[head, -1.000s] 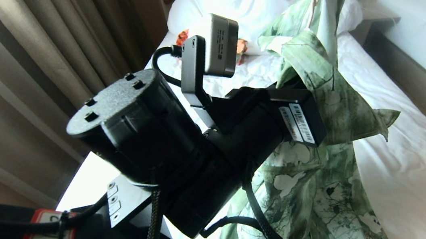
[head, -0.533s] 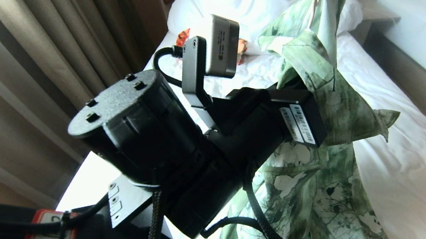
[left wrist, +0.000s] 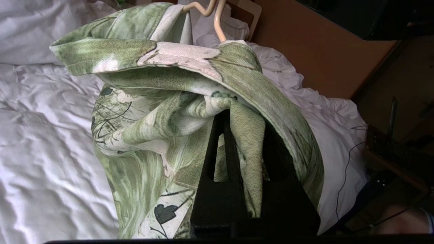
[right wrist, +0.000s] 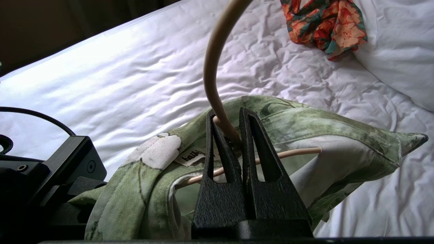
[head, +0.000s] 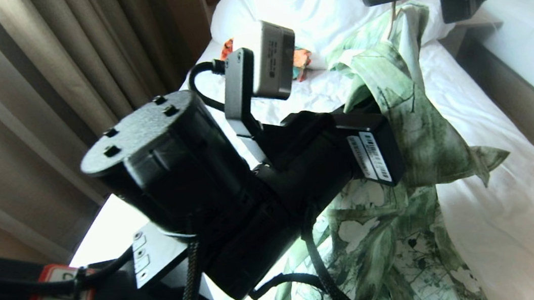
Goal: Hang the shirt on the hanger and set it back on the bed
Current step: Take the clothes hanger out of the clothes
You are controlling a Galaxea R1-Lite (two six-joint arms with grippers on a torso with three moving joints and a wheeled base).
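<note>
- The right tool (right wrist: 230,135), spread a moment ago, is now pinching the hanger (right wrist: 212,81) at its neck.
- The left tool (left wrist: 225,118) stays pressed together on the shirt (left wrist: 152,112), which hangs raised above the bed (head: 500,223).
- The shirt seems almost on the hanger.

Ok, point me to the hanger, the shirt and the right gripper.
hanger (right wrist: 212,67), right wrist view, on the curved neck below the hook.
shirt (left wrist: 135,135), left wrist view, on the bunched front fabric.
right gripper (right wrist: 234,135), right wrist view, between the fingertips at the hanger's neck.
</note>
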